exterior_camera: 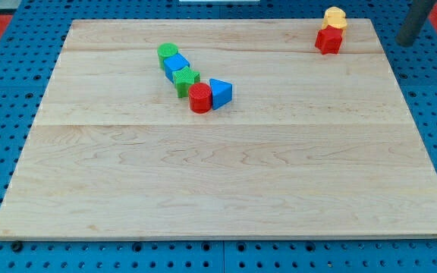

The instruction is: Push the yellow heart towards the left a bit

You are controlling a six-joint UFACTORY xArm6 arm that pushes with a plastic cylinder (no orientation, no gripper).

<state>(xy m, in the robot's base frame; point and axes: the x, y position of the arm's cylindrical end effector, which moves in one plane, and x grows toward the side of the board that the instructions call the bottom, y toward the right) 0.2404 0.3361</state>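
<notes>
The yellow heart sits at the board's top right corner, and its shape is hard to make out at this size. A red block touches it just below. My tip is to the right of both, past the board's right edge over the blue pegboard, about a hundred pixels from the yellow heart and not touching any block. The dark rod runs up out of the view's top right.
A chain of touching blocks lies in the upper left-middle: green cylinder, blue block, green star, red cylinder, blue triangle. The wooden board lies on blue pegboard.
</notes>
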